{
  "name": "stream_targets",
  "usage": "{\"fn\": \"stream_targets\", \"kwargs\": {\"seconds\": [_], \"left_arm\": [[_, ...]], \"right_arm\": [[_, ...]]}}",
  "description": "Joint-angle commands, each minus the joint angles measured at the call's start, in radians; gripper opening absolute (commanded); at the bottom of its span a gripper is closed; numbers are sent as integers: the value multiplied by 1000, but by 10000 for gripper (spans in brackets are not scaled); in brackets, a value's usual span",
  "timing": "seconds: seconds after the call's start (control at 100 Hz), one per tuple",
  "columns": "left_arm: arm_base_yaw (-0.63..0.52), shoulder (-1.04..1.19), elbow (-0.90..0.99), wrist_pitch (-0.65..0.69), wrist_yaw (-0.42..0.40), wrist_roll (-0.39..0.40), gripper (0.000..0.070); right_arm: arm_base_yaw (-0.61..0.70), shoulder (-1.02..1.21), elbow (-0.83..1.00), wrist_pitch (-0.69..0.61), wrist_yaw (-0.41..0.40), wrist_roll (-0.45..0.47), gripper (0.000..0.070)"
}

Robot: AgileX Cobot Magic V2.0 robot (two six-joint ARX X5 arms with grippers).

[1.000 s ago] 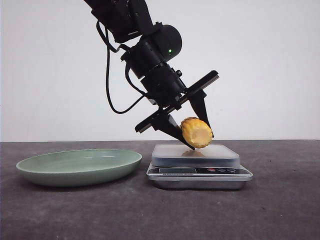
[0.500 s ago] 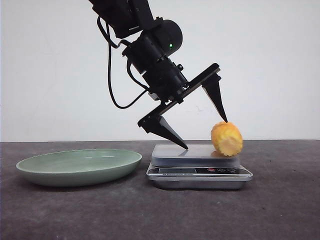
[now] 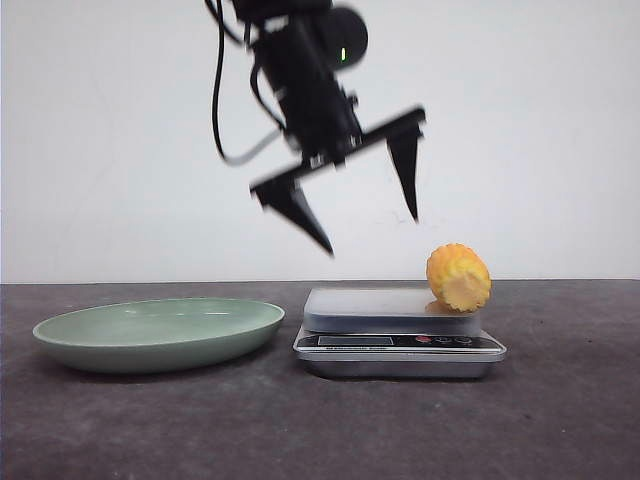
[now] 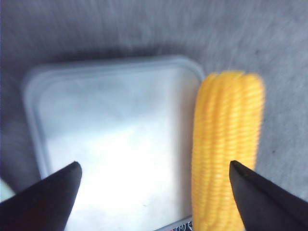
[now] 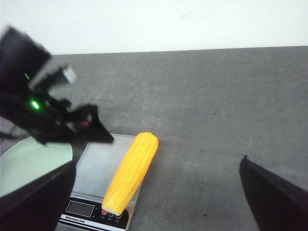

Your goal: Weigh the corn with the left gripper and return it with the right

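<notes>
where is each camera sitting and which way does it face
Front: low at table height, facing forward at the scale, corn and plate; the left end effector hangs open above.
Left wrist: looks down on the scale and corn between its own fingertips.
Right wrist: high on the right, looking down across the table; its open end effector frames the view.
All three show the corn at the scale's right edge.

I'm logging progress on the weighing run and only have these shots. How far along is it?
Done: the corn lies on the scale, along its right edge. The left gripper is above it with jaws open and empty. In hand: nothing is gripped; the right gripper is also open, off to the side. Left: the left gripper must pick the corn up and return it, presumably to the green plate.
</notes>
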Motion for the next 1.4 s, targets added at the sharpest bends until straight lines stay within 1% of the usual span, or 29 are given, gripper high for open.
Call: {"fn": "stream_targets", "kwargs": {"seconds": [0.0, 0.09, 0.25, 0.36, 0.4, 0.46, 0.56, 0.59, 0.69, 0.73, 0.77, 0.82, 0.96, 1.04, 1.1, 1.25, 1.33, 1.39], "left_arm": [[-4, 20, 119, -50, -42, 96, 598], [-2, 18, 277, -143, -89, 148, 598], [-3, 14, 621, -314, -117, 219, 597], [-12, 14, 902, -445, -124, 266, 596], [-13, 14, 1001, -491, -141, 288, 596], [-13, 13, 1131, -517, -158, 308, 596], [-14, -89, 1122, -517, -158, 309, 589], [-13, -117, 1123, -517, -170, 316, 586], [-13, -203, 1122, -520, -170, 338, 573], [-13, -239, 1122, -520, -170, 350, 531], [-13, -276, 1122, -522, -171, 365, 470], [-13, -315, 1120, -522, -173, 370, 424], [-13, -436, 1102, -523, -183, 371, 410], [-13, -512, 1070, -524, -216, 383, 333], [-13, -577, 1027, -525, -247, 396, 295], [-13, -764, 842, -525, -315, 408, 294], [-13, -879, 710, -525, -328, 402, 295], [-13, -966, 605, -525, -335, 380, 295]], "right_arm": [[4, 10, 18, 1, 0, 3, 700], [4, 22, 18, -8, 0, 3, 700], [4, 61, 18, -43, -2, 6, 700], [4, 101, 18, -68, -33, 16, 700], [4, 115, 18, -71, -49, 26, 700], [6, 139, 18, -65, -58, 45, 700], [17, 180, 18, -43, -57, 70, 700], [23, 196, 18, -34, -58, 79, 700], [47, 257, 18, -5, -58, 114, 700], [57, 285, 18, 3, -58, 126, 700], [71, 317, 18, 8, -61, 133, 700], [87, 350, 18, 11, -61, 140, 700], [134, 446, 18, 26, -61, 148, 700], [157, 494, 18, 60, -60, 167, 700], [174, 523, 18, 93, -60, 188, 700], [201, 582, 18, 163, -56, 225, 700], [208, 611, 18, 180, -50, 235, 700], [209, 634, 18, 186, -47, 251, 700]]}}
